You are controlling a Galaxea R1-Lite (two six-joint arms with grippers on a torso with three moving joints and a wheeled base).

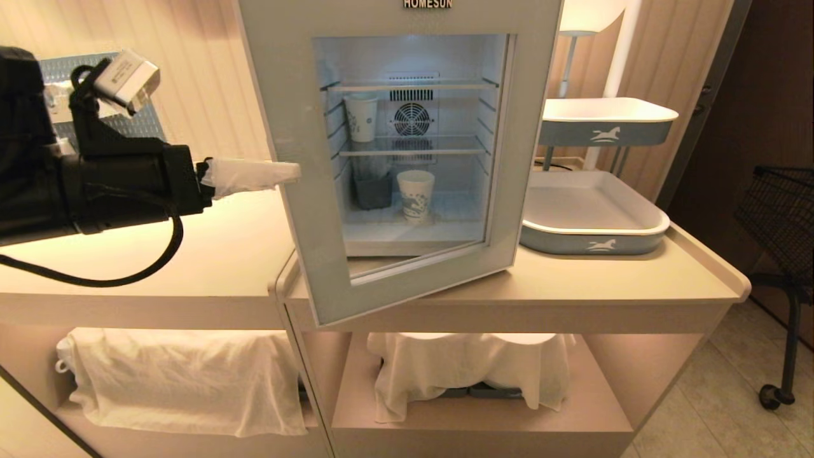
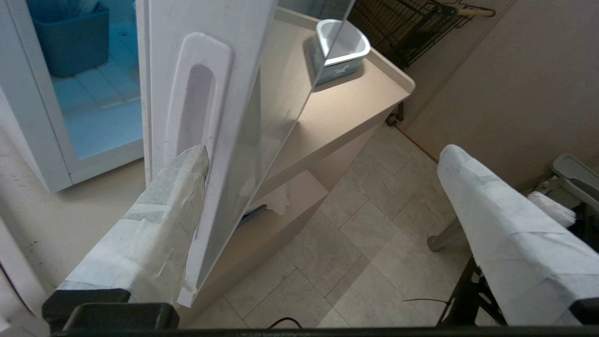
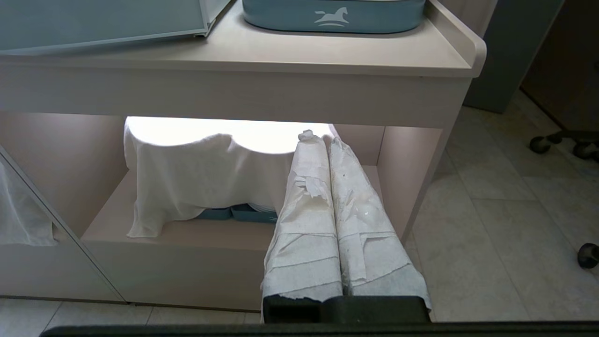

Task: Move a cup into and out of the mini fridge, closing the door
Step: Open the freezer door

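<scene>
The white mini fridge stands on the counter with its interior light on. Its door hangs partly open, the free edge swung toward me. Through the glass I see the cup upright on the fridge floor. My left gripper is open at the door's free edge. In the left wrist view one taped finger lies against that edge just below the slot handle, while the other finger stands far off on the glass side. My right gripper is shut and empty, low in front of the counter's under-shelf.
A stack of cups sits on the lower wire shelf and a dark tub beside the cup. Two horse-marked trays stand right of the fridge. White cloths cover the lower shelves. A black wire cart is at far right.
</scene>
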